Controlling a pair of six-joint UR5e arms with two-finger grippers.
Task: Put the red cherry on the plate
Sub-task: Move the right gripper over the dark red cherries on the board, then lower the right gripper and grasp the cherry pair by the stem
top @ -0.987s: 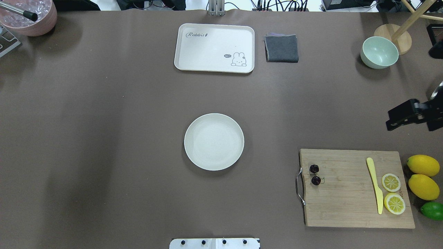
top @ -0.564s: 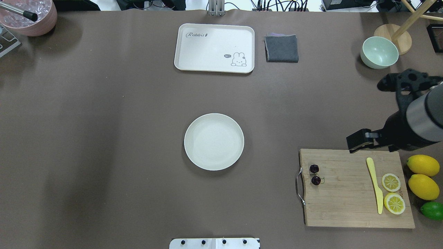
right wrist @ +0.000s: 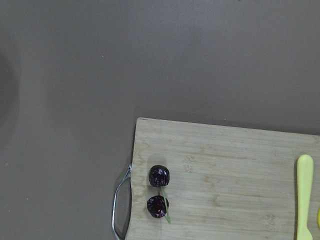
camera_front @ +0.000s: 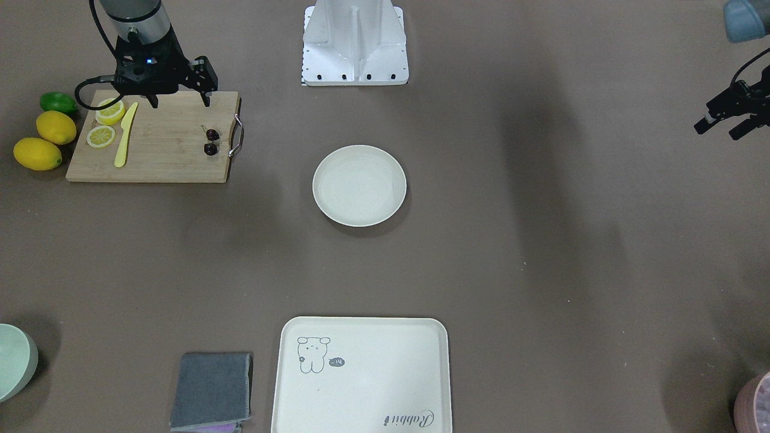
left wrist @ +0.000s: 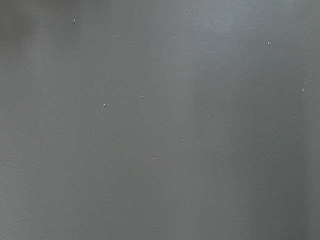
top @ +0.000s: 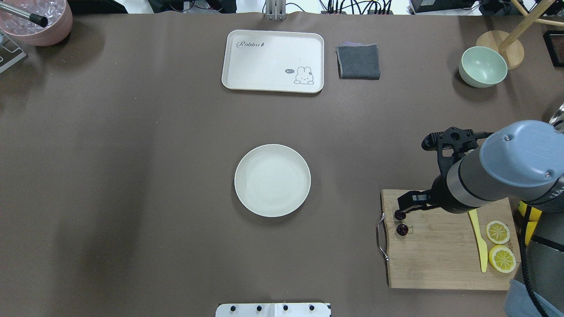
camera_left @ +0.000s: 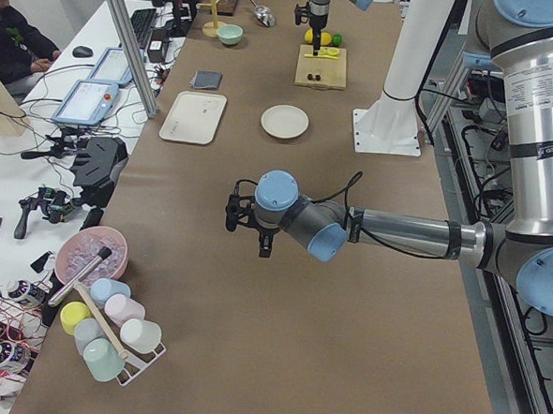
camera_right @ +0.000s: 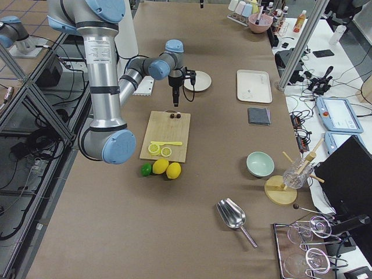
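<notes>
The red cherry (top: 401, 222), two tiny dark fruits joined by stems, lies on the handle end of a wooden cutting board (top: 440, 259). It also shows in the front view as the cherry (camera_front: 210, 142) and low in the right wrist view as the cherry (right wrist: 159, 191). My right gripper (camera_front: 180, 99) hangs open above the board, close to the cherry and holding nothing. The cream plate (top: 272, 180) sits empty mid-table, well to the left of the board. My left gripper (camera_front: 722, 129) hovers open over bare table far off to the side.
On the board lie a yellow knife (top: 478, 240) and two lemon halves (top: 498, 232). Whole lemons (camera_front: 39, 153) and a lime (camera_front: 58, 102) sit beside it. A rabbit tray (top: 273, 60), grey cloth (top: 358, 61) and green bowl (top: 482, 66) stand at the far side.
My right arm has swung in from the table's right edge and now hangs over the cutting board near the cherry. The cherry and plate have not moved.
</notes>
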